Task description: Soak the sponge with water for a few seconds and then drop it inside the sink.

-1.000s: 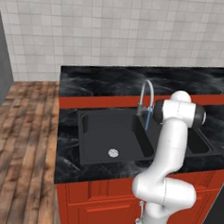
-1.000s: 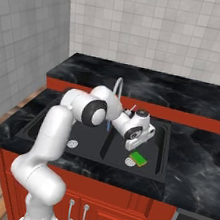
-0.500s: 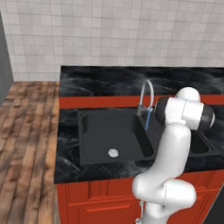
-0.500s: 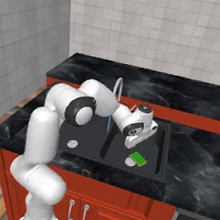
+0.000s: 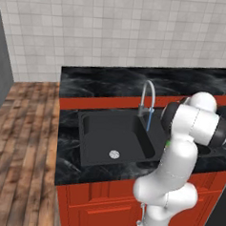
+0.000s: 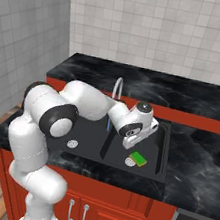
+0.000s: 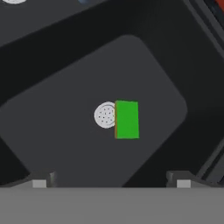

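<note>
Left base view. The black marbled table [image 5: 112, 81] on red cabinets [image 5: 98, 207] carries the matte black double-basin sink [image 5: 93, 120]; its wide basin, with a round silver drain [image 5: 114, 154], lies to the left. A curved grey faucet [image 5: 147, 96] rises at the back edge between the basins, and a thin light-blue streak of water [image 5: 148, 122] falls from its spout. The white arm rises from the lower right and hides most of the narrower basin.

Right base view. The arm reaches across the wide basin so that the end effector [image 6: 128, 143] hangs over the narrower basin, away from the divider. The sponge [image 6: 137, 159] lies on the floor of that basin, green layer up and yellow edge showing, just beside its silver drain [image 6: 129, 162] and apart from the end effector. The water shows as a blue streak [image 6: 109, 124] under the faucet [image 6: 118, 87], to the left of the hand.

Hand view. The camera looks down into the narrower basin. The sponge [image 7: 127, 119] rests flat with its long orange-yellow edge touching, or perhaps slightly overlapping, the round drain [image 7: 105, 115]. The two dark fingertips [image 7: 40, 182] stand far apart at the bottom corners, so the end effector is released and grasps nothing; the sponge lies well below them.
</note>
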